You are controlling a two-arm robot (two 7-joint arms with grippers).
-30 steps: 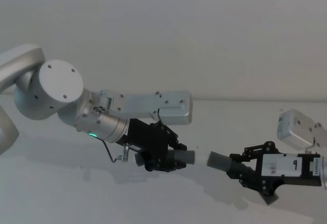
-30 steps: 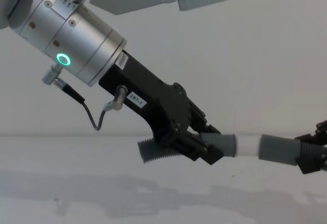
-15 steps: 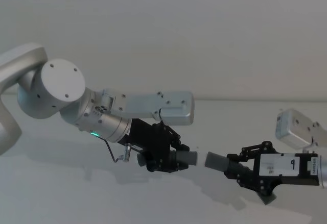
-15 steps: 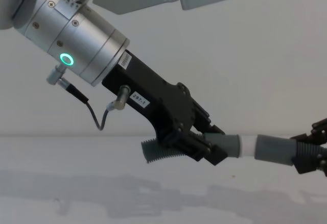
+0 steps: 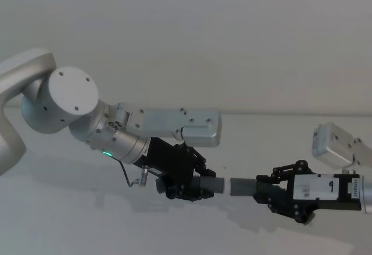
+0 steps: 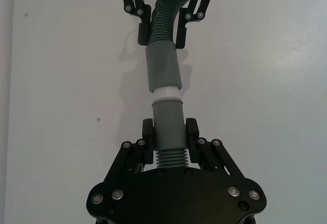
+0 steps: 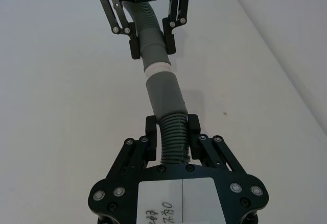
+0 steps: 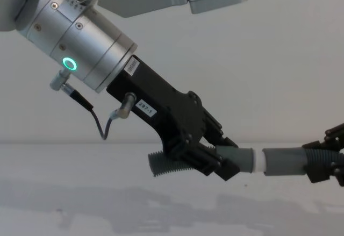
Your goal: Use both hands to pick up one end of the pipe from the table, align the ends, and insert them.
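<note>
**Hose cuffs aligned end to end above the bench**

The left black plastic notched claw, mounted on a silver cylindrical wrist with a green glowing ring, is pinched on the 1st dark-grey ribbed flexible hose piece at the rear part of its smooth grey cuff. This cuff carries a narrow white band at its open tip. In the chest view the ribbed tail projects from the claw toward 9 o'clock.

The right black plastic notched claw is pinched on the 2nd dark-grey ribbed hose piece, directly behind its smooth lighter-grey cylindrical cuff.

Both pieces are held clear of the plain white matte bench. In the head view the 2 cuffs lie on 1 near-horizontal line: the left cuff points toward 3 o'clock, the right cuff toward 9 o'clock. In the left wrist view the white band meets the mouth of the right cuff. Whether the tip has entered that mouth cannot be determined.
</note>
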